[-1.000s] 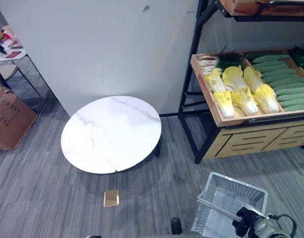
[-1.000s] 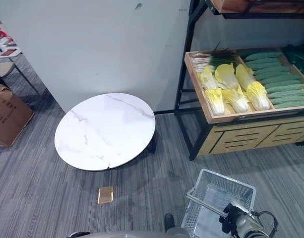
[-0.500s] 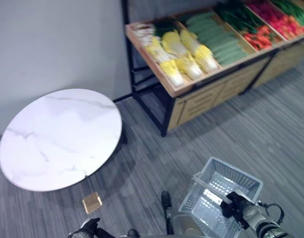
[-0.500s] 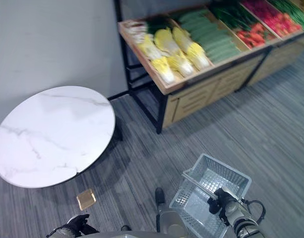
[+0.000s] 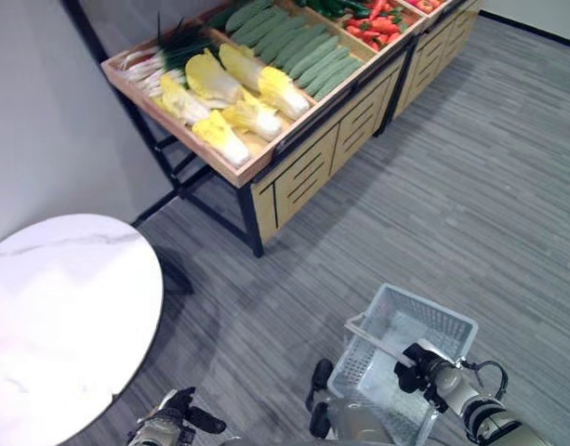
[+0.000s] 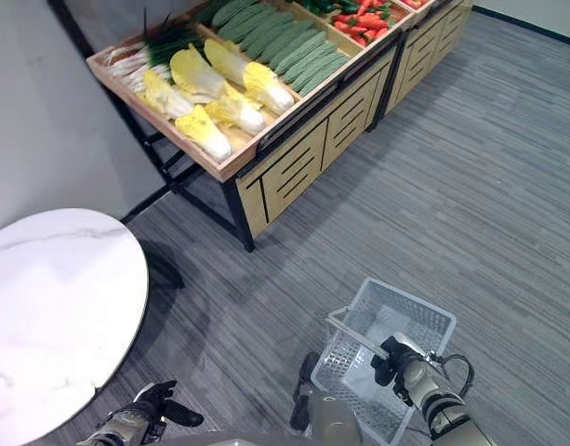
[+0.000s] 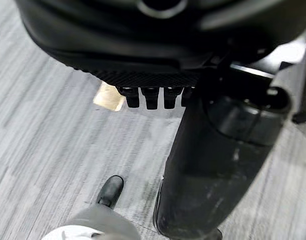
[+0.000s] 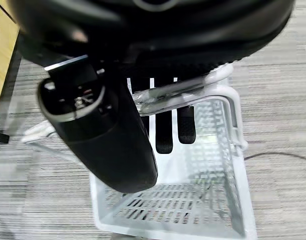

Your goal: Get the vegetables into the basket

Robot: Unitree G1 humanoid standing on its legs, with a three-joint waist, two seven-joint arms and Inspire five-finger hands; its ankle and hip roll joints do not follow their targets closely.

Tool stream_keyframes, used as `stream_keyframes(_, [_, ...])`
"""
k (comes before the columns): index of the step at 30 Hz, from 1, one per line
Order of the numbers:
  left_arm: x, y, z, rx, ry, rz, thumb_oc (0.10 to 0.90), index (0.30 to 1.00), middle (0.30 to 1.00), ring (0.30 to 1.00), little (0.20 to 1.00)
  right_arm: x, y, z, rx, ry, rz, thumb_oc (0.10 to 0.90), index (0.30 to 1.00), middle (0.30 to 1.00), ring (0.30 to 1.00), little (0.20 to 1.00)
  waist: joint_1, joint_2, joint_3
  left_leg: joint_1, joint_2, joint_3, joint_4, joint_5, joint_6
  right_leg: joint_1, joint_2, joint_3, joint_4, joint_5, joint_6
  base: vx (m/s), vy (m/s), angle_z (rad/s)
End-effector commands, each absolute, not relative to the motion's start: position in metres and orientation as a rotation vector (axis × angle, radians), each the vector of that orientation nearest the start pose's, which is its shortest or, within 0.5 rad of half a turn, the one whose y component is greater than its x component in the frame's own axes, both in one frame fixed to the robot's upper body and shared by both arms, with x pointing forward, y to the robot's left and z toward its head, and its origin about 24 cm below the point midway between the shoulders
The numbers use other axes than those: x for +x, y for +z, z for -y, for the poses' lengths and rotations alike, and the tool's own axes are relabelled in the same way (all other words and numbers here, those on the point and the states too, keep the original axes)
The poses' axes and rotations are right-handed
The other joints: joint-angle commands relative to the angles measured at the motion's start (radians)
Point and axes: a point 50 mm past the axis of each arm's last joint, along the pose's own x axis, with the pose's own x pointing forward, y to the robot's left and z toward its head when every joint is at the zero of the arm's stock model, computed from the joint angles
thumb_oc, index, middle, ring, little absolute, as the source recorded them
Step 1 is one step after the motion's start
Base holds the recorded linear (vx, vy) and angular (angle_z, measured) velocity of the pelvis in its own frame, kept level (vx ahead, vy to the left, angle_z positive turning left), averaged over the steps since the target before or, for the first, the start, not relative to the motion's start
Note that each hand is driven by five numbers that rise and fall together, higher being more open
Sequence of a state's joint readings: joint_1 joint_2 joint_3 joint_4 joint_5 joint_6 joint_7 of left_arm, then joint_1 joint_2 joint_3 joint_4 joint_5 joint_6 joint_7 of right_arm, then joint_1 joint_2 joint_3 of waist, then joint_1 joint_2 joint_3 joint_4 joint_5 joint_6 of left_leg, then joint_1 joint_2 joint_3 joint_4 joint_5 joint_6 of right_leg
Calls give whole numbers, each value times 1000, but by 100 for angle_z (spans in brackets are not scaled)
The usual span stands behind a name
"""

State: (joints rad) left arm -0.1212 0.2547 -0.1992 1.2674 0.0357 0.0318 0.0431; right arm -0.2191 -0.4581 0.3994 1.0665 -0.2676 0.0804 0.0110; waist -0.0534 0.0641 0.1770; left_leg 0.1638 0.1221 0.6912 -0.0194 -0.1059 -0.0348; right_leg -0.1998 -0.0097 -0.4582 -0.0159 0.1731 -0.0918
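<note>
Right hand point(image 5: 417, 364) clenched on basket point(image 5: 440, 322) handle | left hand point(image 6: 147, 411) fingers spread, empty | basket partly cut off

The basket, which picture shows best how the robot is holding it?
The right wrist view: the right robot hand curls round the white basket's handle, seen close. Both eye views show the whole basket hanging from that robot hand, small and low.

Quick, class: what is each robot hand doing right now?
Left hand: spread open, holding nothing.
Right hand: shut on the basket's handle.
</note>
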Motion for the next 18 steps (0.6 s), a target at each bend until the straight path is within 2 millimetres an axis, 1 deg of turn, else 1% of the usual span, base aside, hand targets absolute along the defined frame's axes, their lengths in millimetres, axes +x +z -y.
stream_keyframes(1, [113, -151, -258, 489, 59, -1231, 900, 1000, 1000, 1000, 1000, 212, -100, 262, -905, 217, -883, 400, 300, 300, 300, 300, -8, -19, -8, -28, -46, -5, -24, -3, 8, 128, -146, -6, -37, -87, 255, 147, -331, -19])
stream_keyframes(2, [115, -150, -258, 489, 66, -1224, 900, 1000, 1000, 1000, 1000, 207, -102, 264, -896, 213, -899, 400, 300, 300, 300, 300, -19, -15, -5, -26, -37, -2, -41, 20, -2, 114, -134, 1, -24, -99, 251, 132, -340, -36])
stream_keyframes(4, [119, -149, -259, 485, 75, -1213, 900, 1000, 1000, 1000, 1000, 199, -106, 267, -885, 208, -924, 400, 300, 300, 300, 300, -27, -11, -5, -28, -22, 2, -58, 47, -19, 89, -118, 10, 0, -127, 236, 148, -357, -21])
stream_keyframes(6, [122, -149, -258, 483, 79, -1208, 900, 1000, 1000, 1000, 1000, 191, -110, 268, -884, 211, -946, 400, 300, 300, 300, 300, -33, -10, -2, -31, -1, 3, -52, 76, -38, 77, -101, 14, 19, -155, 221, 228, -429, -16])
stream_keyframes(7, [124, -148, -258, 470, 97, -1200, 900, 1000, 1000, 1000, 1000, 179, -115, 274, -886, 204, -985, 400, 300, 300, 300, 300, -34, -17, 5, -31, 29, 5, -12, 114, -65, 79, -81, 15, 27, -182, 203, 222, -382, -21])
stream_keyframes(8, [124, -148, -258, 470, 98, -1200, 900, 1000, 1000, 1000, 1000, 179, -115, 274, -886, 204, -985, 400, 300, 300, 300, 300, -33, -18, 5, -32, 32, 5, -8, 114, -69, 80, -79, 16, 28, -185, 201, 241, -396, -20])
stream_keyframes(9, [124, -148, -258, 464, 105, -1198, 900, 1000, 1000, 1000, 1000, 175, -116, 275, -885, 207, -997, 400, 300, 300, 300, 300, -29, -25, 9, -37, 47, -3, 23, 128, -80, 84, -68, 23, 29, -200, 191, 164, -268, -32])
stream_keyframes(10, [124, -147, -259, 453, 120, -1195, 900, 1000, 1000, 1000, 1000, 171, -119, 276, -887, 213, -1014, 400, 300, 300, 300, 300, -21, -34, 16, -44, 62, -20, 64, 152, -94, 95, -54, 31, 28, -216, 177, 232, -370, -41])
stream_keyframes(11, [125, -147, -259, 447, 130, -1190, 900, 1000, 1000, 1000, 1000, 167, -119, 278, -894, 213, -1025, 400, 300, 300, 300, 300, -11, -45, 25, -62, 72, -63, 114, 178, -106, 105, -40, 43, 25, -226, 162, 214, -326, -43])
stream_keyframes(12, [126, -147, -258, 442, 131, -1186, 900, 1000, 1000, 1000, 1000, 166, -120, 279, -896, 214, -1033, 400, 300, 300, 300, 300, 2, -52, 33, -84, 72, -113, 160, 196, -106, 114, -33, 56, 19, -232, 154, 188, -302, -35])
stream_keyframes(13, [127, -147, -256, 431, 138, -1180, 900, 1000, 1000, 1000, 1000, 164, -120, 281, -901, 214, -1041, 400, 300, 300, 300, 300, 16, -66, 41, -123, 65, -201, 216, 203, -103, 122, -20, 69, 11, -239, 142, 159, -235, -35])
stream_keyframes(14, [126, -148, -256, 427, 141, -1186, 900, 1000, 1000, 1000, 1000, 162, -121, 282, -898, 215, -1050, 400, 300, 300, 300, 300, 18, -76, 42, -140, 51, -247, 223, 179, -86, 127, -15, 80, 6, -246, 137, 120, -181, -35])
stream_keyframes(15, [124, -148, -256, 421, 144, -1189, 900, 1000, 1000, 1000, 1000, 160, -123, 280, -892, 219, -1056, 400, 300, 300, 300, 300, 24, -87, 45, -166, 30, -291, 228, 143, -67, 131, -13, 95, 3, -246, 137, 83, -91, -37])
stream_keyframes(16, [122, -149, -256, 416, 151, -1194, 900, 1000, 1000, 1000, 1000, 159, -124, 280, -887, 218, -1061, 400, 300, 300, 300, 300, 28, -99, 48, -179, 15, -316, 196, 114, -53, 135, -13, 103, 2, -244, 140, 53, -74, -49])
stream_keyframes(17, [119, -150, -257, 414, 155, -1205, 900, 1000, 1000, 1000, 1000, 158, -124, 279, -883, 216, -1061, 400, 300, 300, 300, 300, 27, -110, 51, -190, 15, -324, 161, 102, -46, 135, -15, 109, 3, -242, 141, 68, -69, -43])
stream_keyframes(18, [115, -151, -256, 410, 158, -1214, 900, 1000, 1000, 1000, 1000, 158, -124, 280, -875, 203, -1060, 400, 300, 300, 300, 300, 24, -122, 54, -205, 22, -322, 85, 94, -43, 140, -19, 114, -6, -240, 137, 41, -44, -44])
